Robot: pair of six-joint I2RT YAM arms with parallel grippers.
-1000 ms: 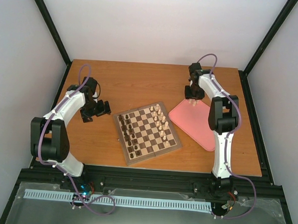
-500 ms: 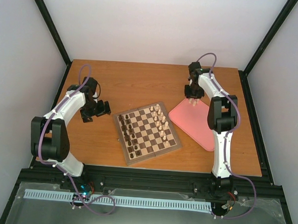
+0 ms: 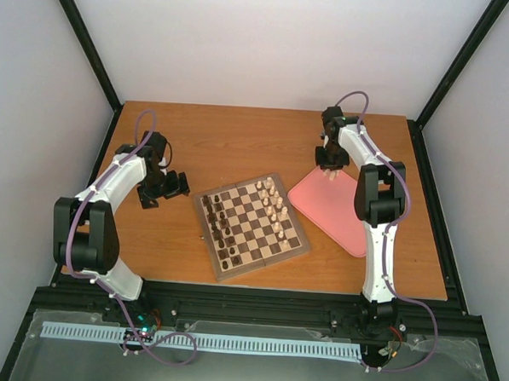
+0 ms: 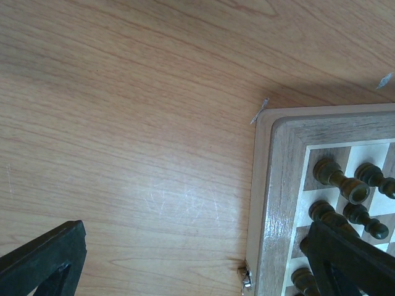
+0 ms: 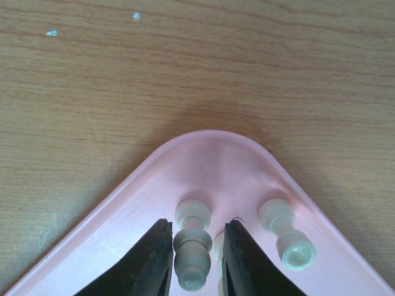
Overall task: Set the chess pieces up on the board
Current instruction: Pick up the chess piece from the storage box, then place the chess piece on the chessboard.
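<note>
The board (image 3: 264,260) lies at the table's middle, with pale chess pieces (image 3: 276,210) along its right side. My right gripper (image 3: 328,170) hangs over the far corner of the pink tray (image 3: 343,214). In the right wrist view this gripper (image 5: 197,262) is open, its jaws a little apart on either side of a pale piece (image 5: 192,246). The left finger touches the piece and the right one stands just off it. A second pale piece (image 5: 287,237) lies to the right, and a third is half hidden behind the right finger. My left gripper (image 3: 165,186) is open and empty, left of the board.
Dark brown pieces (image 3: 218,230) stand along the board's left side and show in the left wrist view (image 4: 345,185), next to the board's corner (image 4: 278,185). A small metal clasp (image 4: 246,276) sits on the board's edge. Bare wooden table (image 4: 123,123) lies under the left gripper (image 4: 197,271).
My right gripper has stayed over the tray's far corner. The left arm and the pieces on the board have not moved.
</note>
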